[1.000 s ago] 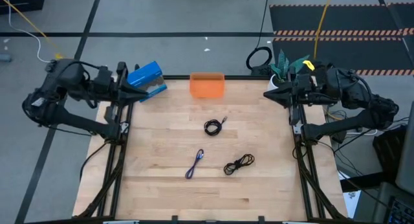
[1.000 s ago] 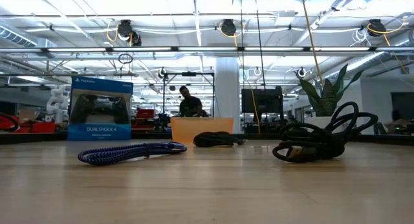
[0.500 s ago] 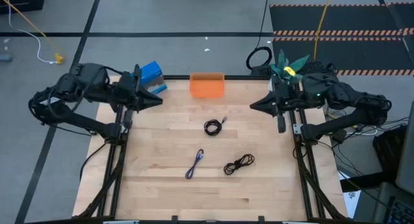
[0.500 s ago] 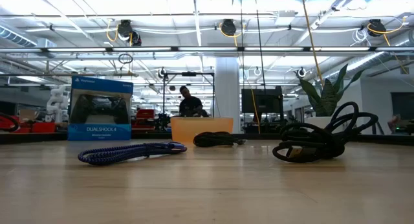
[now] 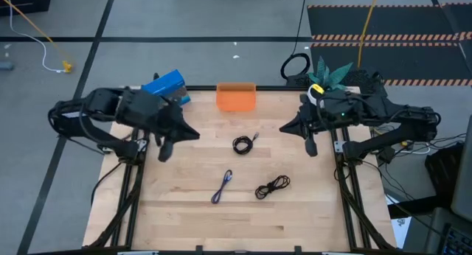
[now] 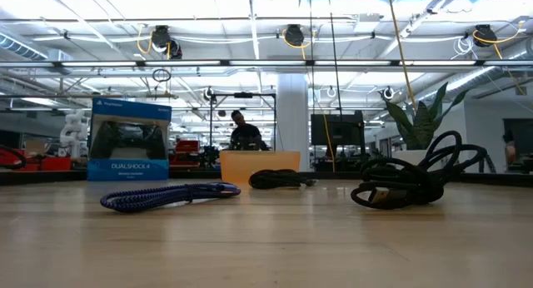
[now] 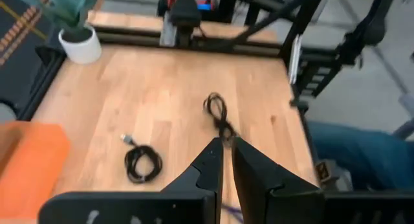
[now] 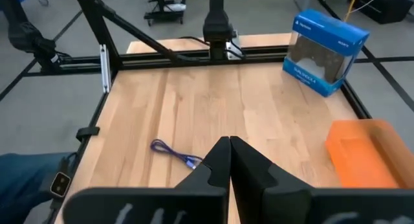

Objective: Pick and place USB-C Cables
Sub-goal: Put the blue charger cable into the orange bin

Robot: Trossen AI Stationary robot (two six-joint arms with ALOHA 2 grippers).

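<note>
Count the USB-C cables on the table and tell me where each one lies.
3. The black coiled cable lies mid-table, nearest the orange bin. The purple-blue cable lies toward the front edge, left of the black tangled cable. None appears hidden.

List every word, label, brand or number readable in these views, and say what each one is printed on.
"DUALSHOCK 4" on the front of the blue box, low view.
A small line under it on the same box: too small to read.
White brand lettering on the box's side, right wrist view: too blurred to read.
Nothing readable on the orange bin, the cables or the arms.
</note>
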